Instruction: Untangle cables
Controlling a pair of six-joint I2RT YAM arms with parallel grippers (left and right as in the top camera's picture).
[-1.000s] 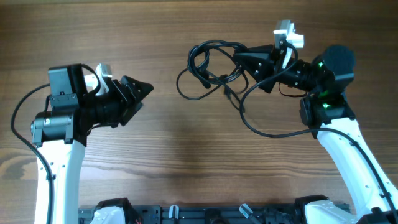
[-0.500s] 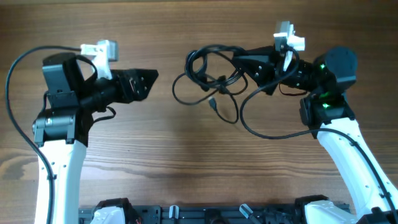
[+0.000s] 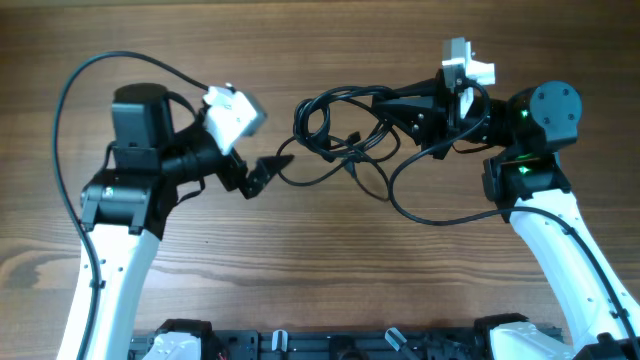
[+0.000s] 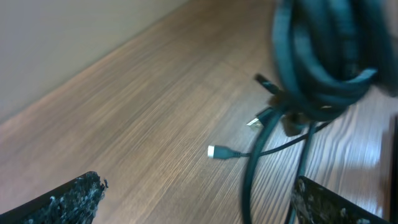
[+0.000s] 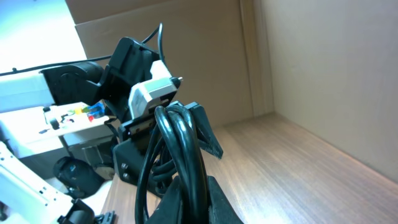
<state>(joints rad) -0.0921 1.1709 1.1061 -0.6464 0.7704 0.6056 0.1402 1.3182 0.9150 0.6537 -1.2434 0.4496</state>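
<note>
Right hand pinched shut on a looped bundle of thin glossy black cables, left hand spread wide and empty, silver plug hanging above wood-grain surface.

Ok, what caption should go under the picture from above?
The right gripper clamps a tangle of thin black cables while the open left gripper points at it from the other side.

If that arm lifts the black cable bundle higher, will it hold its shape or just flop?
Probably floppy: the cables droop in loose loops from the right gripper. Likely light, since thin strands hang from one pinch. The plug ends dangling above the table may swing and snag.
</note>
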